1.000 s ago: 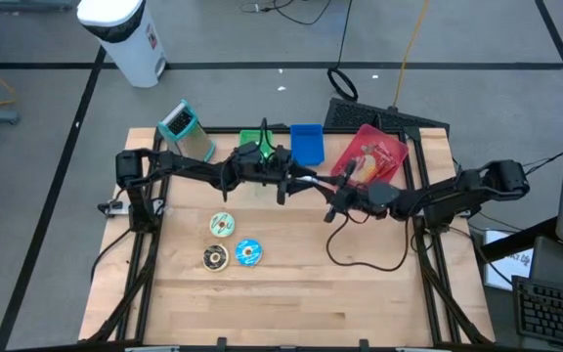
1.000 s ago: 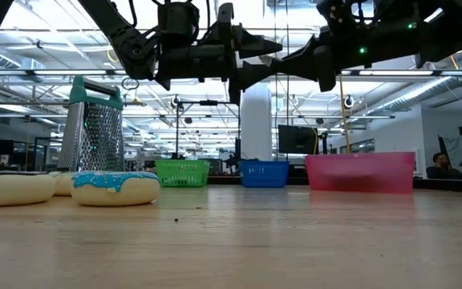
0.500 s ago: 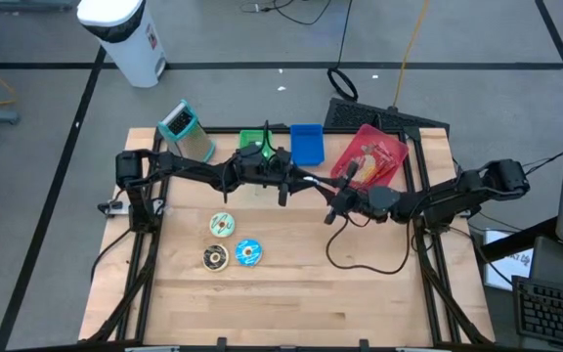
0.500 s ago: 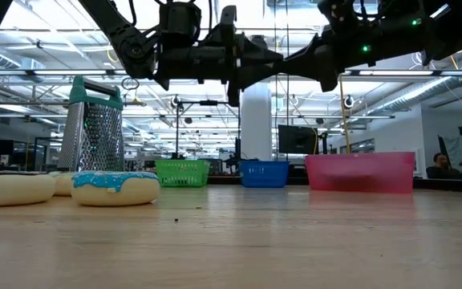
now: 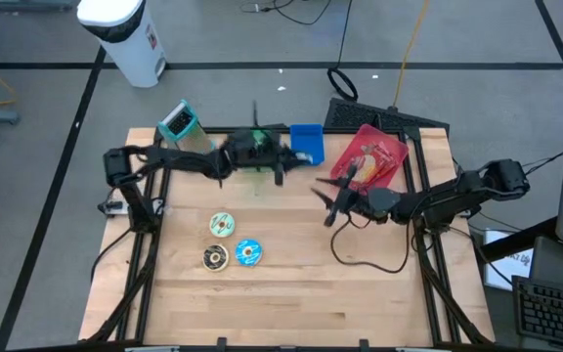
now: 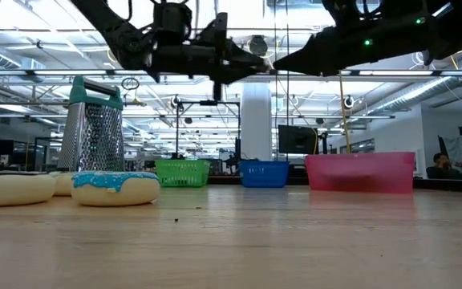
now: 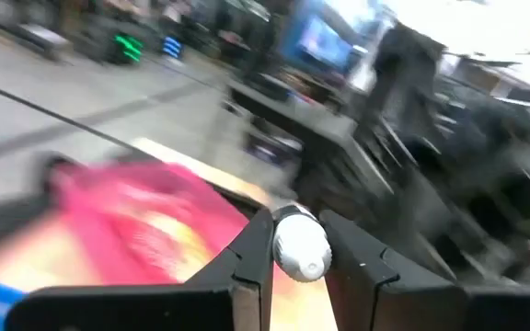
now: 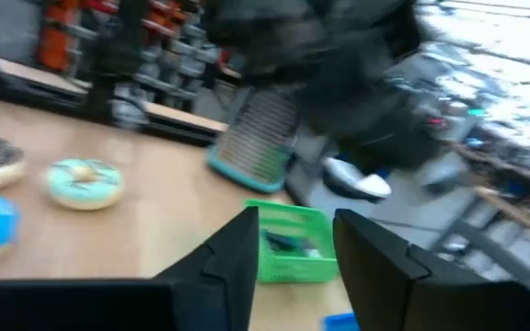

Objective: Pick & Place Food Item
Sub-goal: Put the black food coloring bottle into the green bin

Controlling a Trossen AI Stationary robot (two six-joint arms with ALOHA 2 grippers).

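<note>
**Left gripper clamps a small white item above the front edge of the blue basket**

The left gripper [image 7: 299,262] has its two dark fingers [image 7: 247,262] closed in on a small white, rounded item [image 7: 300,244], which sits pinched between them in the left wrist view; what kind of food it is cannot be told. In the high view this gripper [image 5: 286,156] hangs in the air over the back of the table, its fingers high above the front edge of the blue basket [image 5: 307,143].

The right gripper [image 8: 294,241] has its fingers parted with nothing between them. In the high view it [image 5: 325,203] hovers near the middle of the wooden table [image 5: 301,293], reaching in from the right side, close to the left gripper. Its wrist camera looks past the fingers toward the green basket [image 8: 291,241].

Farther out, a pink tray [image 5: 371,154] lies at the back right of the table, next to the blue basket. A metal box grater [image 5: 184,130] with a teal top stands at the back left corner. Three doughnuts rest on the front left part of the table: a pale green one [image 5: 222,224], a blue-iced one [image 5: 248,252] and a chocolate one [image 5: 215,257], close together.
</note>
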